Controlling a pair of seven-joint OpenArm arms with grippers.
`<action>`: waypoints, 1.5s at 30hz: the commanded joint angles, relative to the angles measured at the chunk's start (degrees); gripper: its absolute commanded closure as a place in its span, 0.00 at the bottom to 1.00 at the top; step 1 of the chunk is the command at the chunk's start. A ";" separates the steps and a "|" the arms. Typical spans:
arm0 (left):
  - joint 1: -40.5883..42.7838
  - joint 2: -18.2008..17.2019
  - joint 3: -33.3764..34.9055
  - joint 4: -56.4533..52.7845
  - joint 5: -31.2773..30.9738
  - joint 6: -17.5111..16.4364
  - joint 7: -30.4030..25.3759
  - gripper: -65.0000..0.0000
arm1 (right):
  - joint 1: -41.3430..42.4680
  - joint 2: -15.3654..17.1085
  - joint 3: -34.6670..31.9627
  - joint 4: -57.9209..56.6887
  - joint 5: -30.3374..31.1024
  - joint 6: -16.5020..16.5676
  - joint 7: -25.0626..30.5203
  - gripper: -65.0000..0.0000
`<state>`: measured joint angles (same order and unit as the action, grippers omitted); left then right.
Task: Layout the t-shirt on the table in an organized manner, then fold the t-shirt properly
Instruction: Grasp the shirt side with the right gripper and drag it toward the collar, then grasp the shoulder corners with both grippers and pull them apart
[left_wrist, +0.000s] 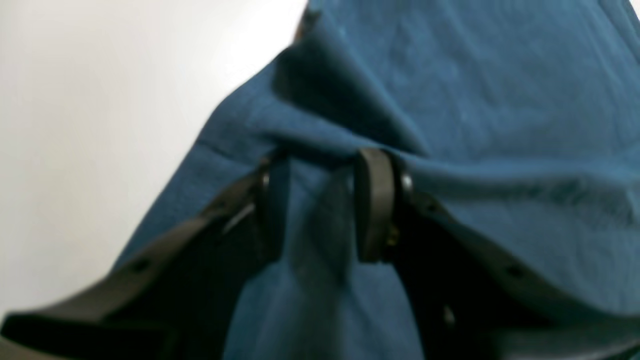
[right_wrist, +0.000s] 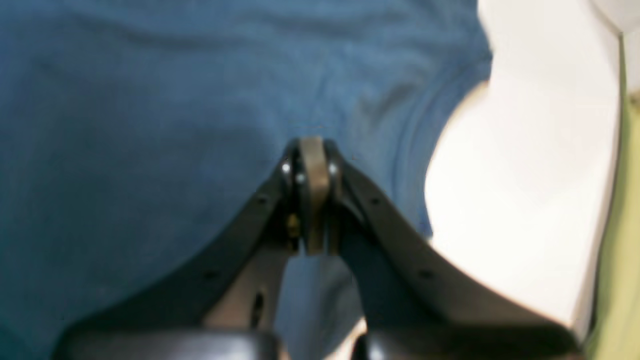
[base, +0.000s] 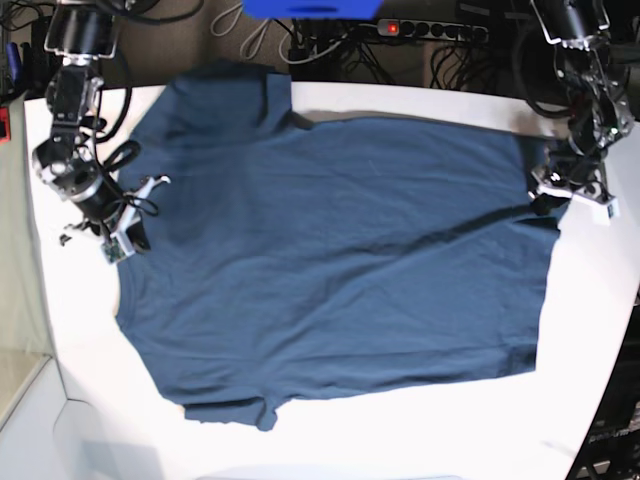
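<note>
The dark blue t-shirt (base: 340, 260) lies spread on the white table (base: 400, 430), neck end to the left, hem to the right, one sleeve at the back left and one at the front. My left gripper (base: 545, 200) is at the hem edge. Seen from the left wrist, the left gripper (left_wrist: 322, 200) is closing on a bunched fold of the t-shirt (left_wrist: 475, 100) that fills the gap between its fingers. My right gripper (base: 135, 238) is at the neck-side edge; the right wrist view has the right gripper (right_wrist: 311, 145) shut tight, empty above the t-shirt (right_wrist: 125, 125).
Cables and a power strip (base: 430, 30) run behind the table's back edge, with a blue object (base: 310, 8) above them. The table's left edge (right_wrist: 607, 210) is close beside my right gripper, with greenish floor (right_wrist: 625, 225) beyond. Bare table (left_wrist: 75, 125) lies beside the hem.
</note>
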<state>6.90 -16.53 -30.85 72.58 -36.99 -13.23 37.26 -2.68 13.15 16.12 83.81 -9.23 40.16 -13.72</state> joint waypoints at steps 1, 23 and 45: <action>0.01 -0.92 0.13 0.52 0.99 1.06 1.91 0.65 | 0.00 0.61 0.80 1.24 0.58 -0.16 1.45 1.00; 14.69 -1.97 -10.51 24.00 0.90 -6.77 11.49 0.56 | -13.28 -7.04 8.28 19.44 0.75 -0.16 -8.48 0.83; 8.97 2.16 -15.08 13.01 19.89 -17.67 8.15 0.33 | -18.82 -11.61 19.44 19.79 0.66 -0.16 -8.39 0.51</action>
<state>16.27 -13.34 -45.84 84.88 -16.71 -30.72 46.39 -21.82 0.95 35.38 102.69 -9.26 40.27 -23.44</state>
